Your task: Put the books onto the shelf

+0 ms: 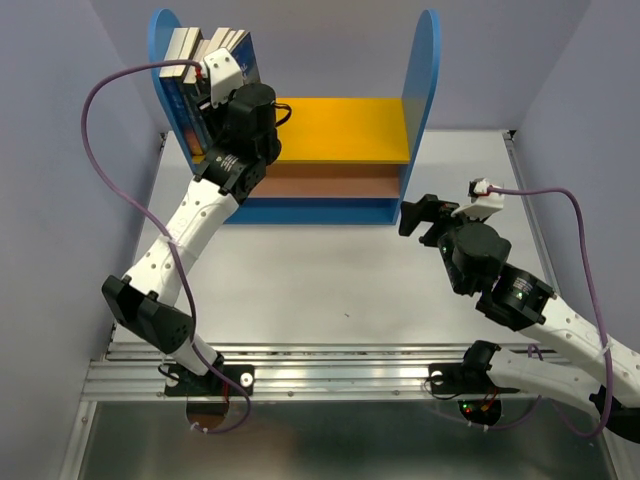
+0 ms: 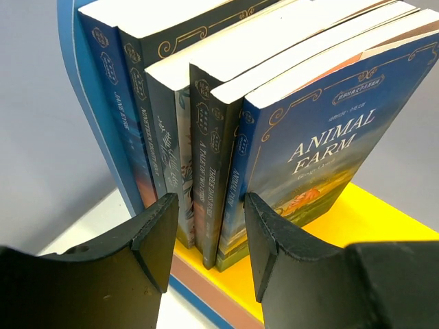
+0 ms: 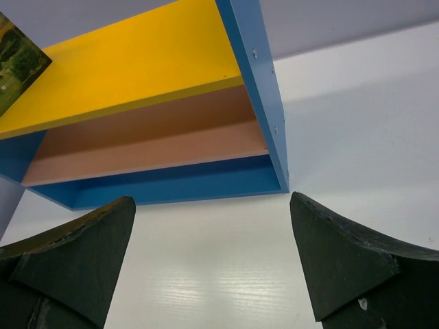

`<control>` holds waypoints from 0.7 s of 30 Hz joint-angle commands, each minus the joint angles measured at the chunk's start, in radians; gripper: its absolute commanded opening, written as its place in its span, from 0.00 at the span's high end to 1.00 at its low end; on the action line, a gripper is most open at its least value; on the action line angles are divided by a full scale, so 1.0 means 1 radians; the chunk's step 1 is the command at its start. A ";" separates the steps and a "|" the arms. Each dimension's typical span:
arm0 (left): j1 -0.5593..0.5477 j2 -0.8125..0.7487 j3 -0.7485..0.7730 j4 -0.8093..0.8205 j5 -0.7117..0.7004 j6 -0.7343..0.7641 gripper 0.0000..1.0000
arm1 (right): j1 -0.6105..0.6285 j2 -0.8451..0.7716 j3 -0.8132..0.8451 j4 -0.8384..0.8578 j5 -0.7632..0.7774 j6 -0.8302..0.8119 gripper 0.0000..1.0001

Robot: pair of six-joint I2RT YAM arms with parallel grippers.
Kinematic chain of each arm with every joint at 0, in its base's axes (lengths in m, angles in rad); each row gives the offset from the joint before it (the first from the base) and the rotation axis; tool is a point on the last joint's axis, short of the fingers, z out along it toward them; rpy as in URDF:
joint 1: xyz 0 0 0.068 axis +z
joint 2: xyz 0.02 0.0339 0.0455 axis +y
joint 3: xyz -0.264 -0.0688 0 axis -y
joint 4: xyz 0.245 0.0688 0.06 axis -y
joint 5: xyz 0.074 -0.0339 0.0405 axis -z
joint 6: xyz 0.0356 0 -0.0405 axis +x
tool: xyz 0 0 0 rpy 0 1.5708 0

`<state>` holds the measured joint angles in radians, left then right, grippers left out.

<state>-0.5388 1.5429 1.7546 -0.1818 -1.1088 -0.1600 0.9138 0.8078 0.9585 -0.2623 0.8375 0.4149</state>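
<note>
Several books (image 1: 210, 58) stand upright in a row on the shelf's yellow board (image 1: 340, 130), leaning against its left blue panel (image 2: 86, 116). The outermost cover reads Animal Farm (image 2: 322, 151). My left gripper (image 2: 209, 205) is open just in front of the lower spines, and nothing lies between its fingers (image 2: 154, 233). In the top view its wrist (image 1: 245, 115) hides the fingertips. My right gripper (image 1: 420, 215) is open over the table, near the shelf's right front corner (image 3: 278, 181). A corner of one book (image 3: 20, 65) shows at the left edge of the right wrist view.
The shelf's brown lower board (image 3: 151, 140) and blue base (image 3: 171, 185) face me. The right blue panel (image 1: 425, 90) stands tall at the far right. White tabletop (image 1: 330, 290) spreads between the shelf and the arm bases. Purple cables (image 1: 100, 130) loop off both wrists.
</note>
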 commanded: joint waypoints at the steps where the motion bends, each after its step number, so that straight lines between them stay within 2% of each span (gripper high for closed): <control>1: 0.010 0.016 0.074 -0.108 -0.074 -0.064 0.46 | 0.003 -0.013 0.002 0.015 0.008 0.002 0.00; 10: 0.008 -0.001 0.082 -0.177 -0.011 -0.144 0.46 | 0.003 -0.019 -0.004 0.014 -0.001 0.007 0.00; 21: 0.008 -0.063 0.037 -0.144 0.076 -0.134 0.44 | 0.003 -0.012 -0.006 0.014 -0.005 0.012 0.00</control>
<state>-0.5346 1.5543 1.7996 -0.3595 -1.0515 -0.2878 0.9138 0.8032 0.9520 -0.2623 0.8284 0.4191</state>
